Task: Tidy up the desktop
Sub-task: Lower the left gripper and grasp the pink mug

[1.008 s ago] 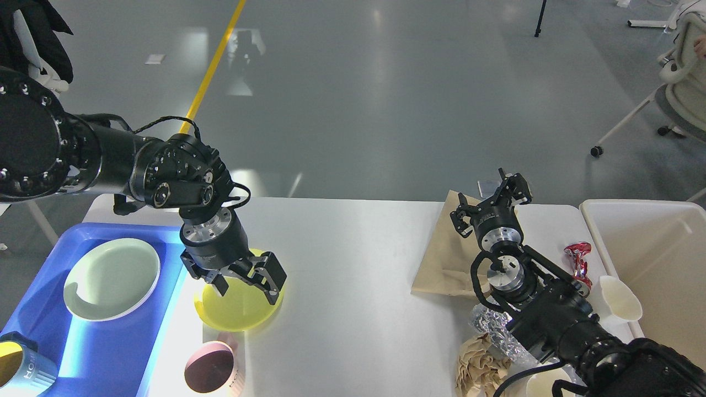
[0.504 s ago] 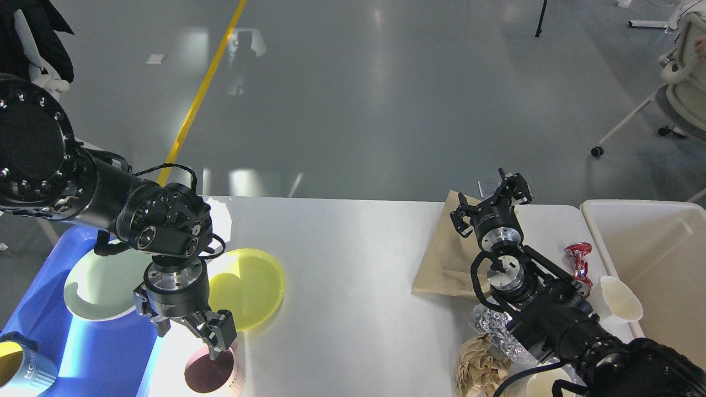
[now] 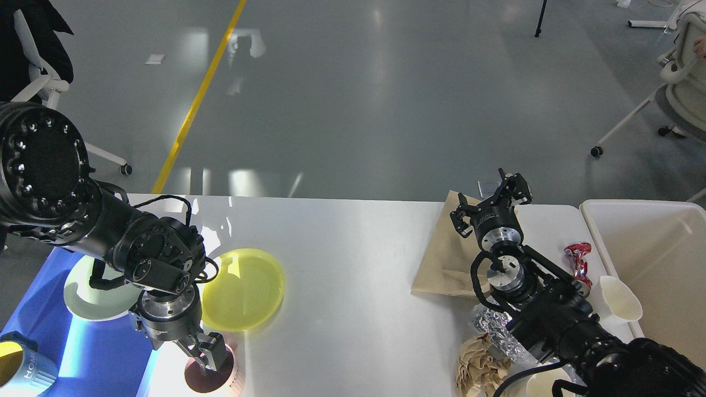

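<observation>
The white-grey desktop (image 3: 353,259) holds dishes on the left and litter on the right. My left gripper (image 3: 193,355) hangs low over a pink cup with a dark inside (image 3: 212,377) at the front left; its jaws look open, and one finger (image 3: 212,352) is at the cup's rim. A yellow plate (image 3: 245,289) lies just behind it. My right gripper (image 3: 491,201) is open and empty above a brown paper bag (image 3: 441,259) at the back right.
A blue tray (image 3: 105,358) at the left holds a pale green plate (image 3: 88,295) and a mug (image 3: 19,372). A cream-white bin (image 3: 651,253) stands at the right. Foil (image 3: 493,331), crumpled brown paper (image 3: 480,369), a red wrapper (image 3: 578,258) and a white cup (image 3: 620,298) lie by my right arm.
My left gripper has moved from over the yellow plate toward the front left, down to the pink cup. The right arm has not moved.
</observation>
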